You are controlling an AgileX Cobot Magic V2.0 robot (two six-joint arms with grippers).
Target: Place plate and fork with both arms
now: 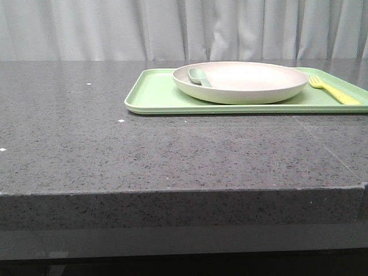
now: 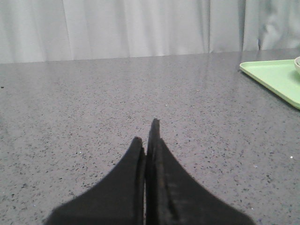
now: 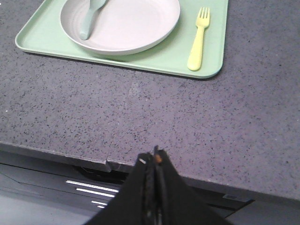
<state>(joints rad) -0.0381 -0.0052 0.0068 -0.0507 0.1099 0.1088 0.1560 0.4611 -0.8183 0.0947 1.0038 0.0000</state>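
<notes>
The left gripper (image 2: 147, 136) hangs low over bare grey speckled countertop (image 1: 86, 144), its two black fingers pressed flat together with nothing between them. Ahead of it the stone runs clear to a pale curtain (image 1: 115, 29). Off to its right and a little ahead lies the near corner of a light green tray (image 2: 274, 77), well apart from the fingertips, with a sliver of the plate's rim just showing at the picture edge.

In the front view neither arm appears. The tray (image 1: 152, 98) sits toward the right half of the counter, and the off-white plate (image 1: 247, 80) rests on it, taking up most of its middle. A muted grey-green spoon (image 1: 199, 76) lies inside the plate at its left side, bowl on the dish floor and handle leaning up on the rim.

The pale yellow fork (image 1: 333, 91) lies flat on the tray just beside the plate's right edge, not touching it, tines pointing away from the robot.

The right gripper (image 3: 154, 157) is likewise shut tight on nothing, fingers meeting in a thin seam. It hovers at the counter's front edge (image 3: 108, 164), with the tray (image 3: 154, 61) well ahead of it across open stone. From this hand the plate (image 3: 126, 23) lies ahead and slightly left, the spoon (image 3: 89, 18) farther left, and the fork (image 3: 199, 40) ahead and slightly right, near the tray's right rim.
</notes>
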